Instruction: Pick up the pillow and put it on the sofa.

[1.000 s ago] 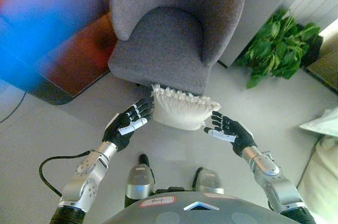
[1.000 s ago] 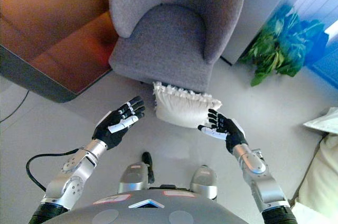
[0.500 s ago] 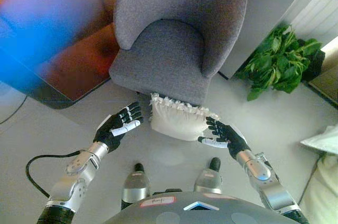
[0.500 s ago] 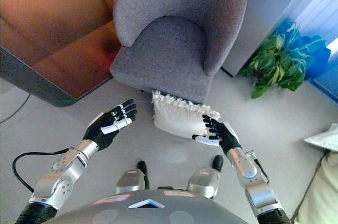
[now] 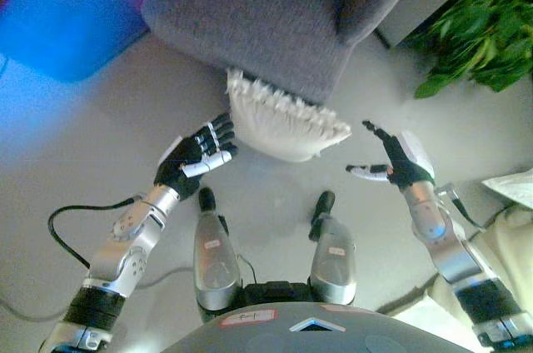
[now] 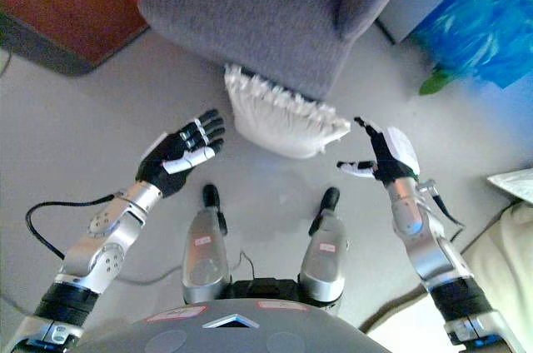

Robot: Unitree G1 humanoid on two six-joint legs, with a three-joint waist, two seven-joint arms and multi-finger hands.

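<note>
A white frilled pillow point(image 5: 286, 125) lies on the pale floor, leaning against the front of a grey armchair point(image 5: 275, 12). My left hand point(image 5: 196, 155) is open, palm facing inward, just left of the pillow and apart from it. My right hand point(image 5: 395, 161) is open with fingers spread, to the right of the pillow with a clear gap. Both hands are empty. The pillow also shows in the right eye view point(image 6: 283, 114).
A green plant point(image 5: 479, 20) stands at the upper right beside a grey wall. A dark-edged reddish surface point(image 6: 58, 12) lies at the upper left. A cream cushion point(image 5: 504, 245) and a white object point(image 5: 512, 186) are at the right edge.
The camera has tilted down, so the armchair fills the top edge. My right hand has drawn away from the pillow to the right. My left hand stays beside the pillow.
</note>
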